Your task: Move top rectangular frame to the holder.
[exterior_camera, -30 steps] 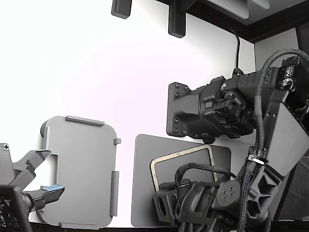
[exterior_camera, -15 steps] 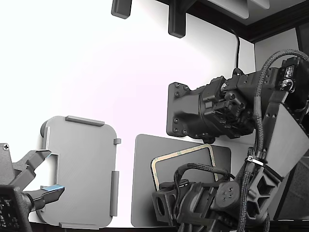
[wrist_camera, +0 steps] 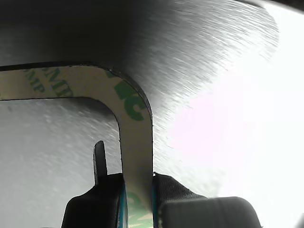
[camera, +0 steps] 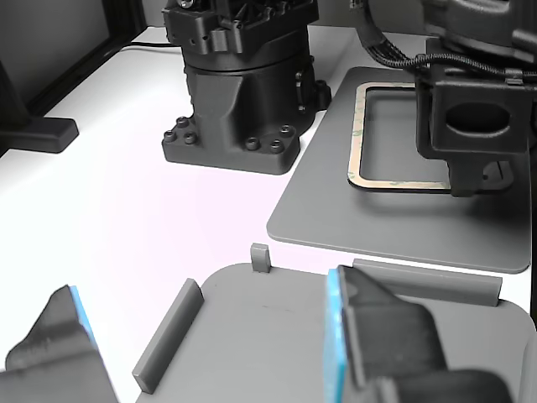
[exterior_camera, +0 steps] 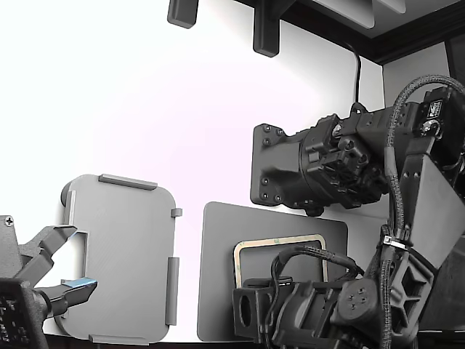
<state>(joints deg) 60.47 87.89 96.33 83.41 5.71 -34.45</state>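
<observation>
On dark grey mat (exterior_camera: 218,291), exterior view's right: hand (wrist_camera: 138,190) clamped on rim of top rectangular frame (exterior_camera: 280,241). Holder (exterior_camera: 120,254) well apart at left on white table (exterior_camera: 182,131).

You can see green printing on the top rectangular frame (wrist_camera: 135,118) in the wrist view, on the rim running up from between the fingers (wrist_camera: 107,199) and around the corner beyond them. The letters are cropped and turned; none reads as a whole word. Nothing else carries legible text.
</observation>
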